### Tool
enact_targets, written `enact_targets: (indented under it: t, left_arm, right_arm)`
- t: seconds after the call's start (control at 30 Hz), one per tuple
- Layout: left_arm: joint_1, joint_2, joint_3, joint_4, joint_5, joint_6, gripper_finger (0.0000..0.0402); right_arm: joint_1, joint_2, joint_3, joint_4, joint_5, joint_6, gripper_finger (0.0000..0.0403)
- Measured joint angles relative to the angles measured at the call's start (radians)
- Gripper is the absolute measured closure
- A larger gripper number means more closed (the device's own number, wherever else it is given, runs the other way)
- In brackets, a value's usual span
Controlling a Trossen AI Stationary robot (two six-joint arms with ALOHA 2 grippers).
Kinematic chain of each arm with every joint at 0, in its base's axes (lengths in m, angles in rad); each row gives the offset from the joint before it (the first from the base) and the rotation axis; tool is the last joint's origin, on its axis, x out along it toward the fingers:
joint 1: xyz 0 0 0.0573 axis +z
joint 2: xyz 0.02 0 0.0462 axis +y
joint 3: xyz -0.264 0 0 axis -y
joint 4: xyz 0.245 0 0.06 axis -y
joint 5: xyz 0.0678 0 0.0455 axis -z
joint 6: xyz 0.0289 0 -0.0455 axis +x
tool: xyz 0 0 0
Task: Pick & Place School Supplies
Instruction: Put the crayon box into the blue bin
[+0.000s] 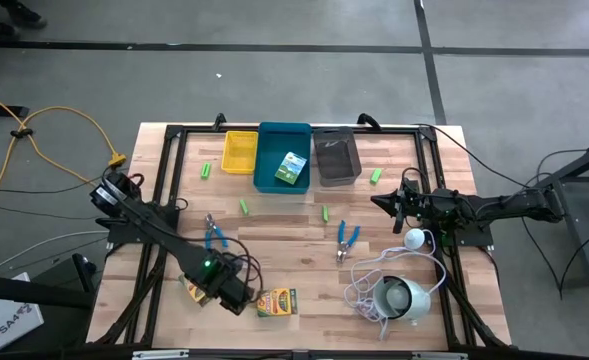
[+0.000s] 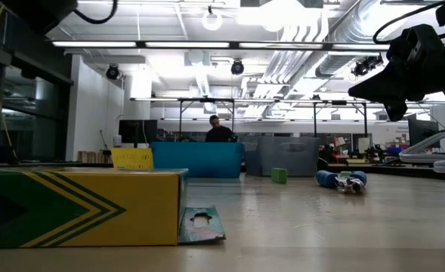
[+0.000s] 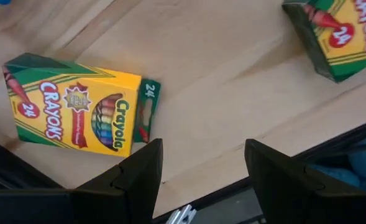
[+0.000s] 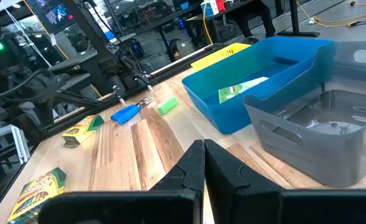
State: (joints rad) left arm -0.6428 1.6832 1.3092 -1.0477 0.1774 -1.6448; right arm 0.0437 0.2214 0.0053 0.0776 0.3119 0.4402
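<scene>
Near edge of the worktop point(image 1: 304, 225):
- Left pincer point(image 3: 201, 165) hovering low over the front-left area, fingers standing apart, gripping nothing.
- Crayon box point(image 3: 77, 109) lying flat just beside the left pincer; second crayon box point(image 1: 276, 301) lying flat close by, apart from the first.

Middle of the worktop:
- Blue-handled tool point(image 1: 214, 238) lying left of centre; second blue-handled tool point(image 1: 347, 237) lying right of centre.
- Green pieces point(image 1: 243, 206) lying scattered between tools and bins.
- Round white device point(image 1: 406, 298) with coiled cord sitting front-right.
- Right pincer point(image 4: 204, 163) hanging over the right side, fingers pressed together, carrying nothing.

Far edge:
- Yellow bin point(image 1: 240, 151), blue bin point(image 1: 272, 160) and grey bin point(image 1: 336, 157) standing side by side, touching.
- Green printed box point(image 1: 292, 168) lying inside the blue bin.
</scene>
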Motion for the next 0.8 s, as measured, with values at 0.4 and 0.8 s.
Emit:
enact_targets:
  t: [0.4, 0.8]
  left_arm:
    - [-0.038, 0.100, 0.000, 0.182, -0.047, 0.022, 0.0181]
    - [-0.055, 0.100, -0.001, 0.093, -0.048, -0.029, 0.0181]
  right_arm:
    - [0.000, 0.000, 0.000, 0.000, 0.000, 0.000, 0.0400]
    - [0.000, 0.000, 0.000, 0.000, 0.000, 0.000, 0.0400]
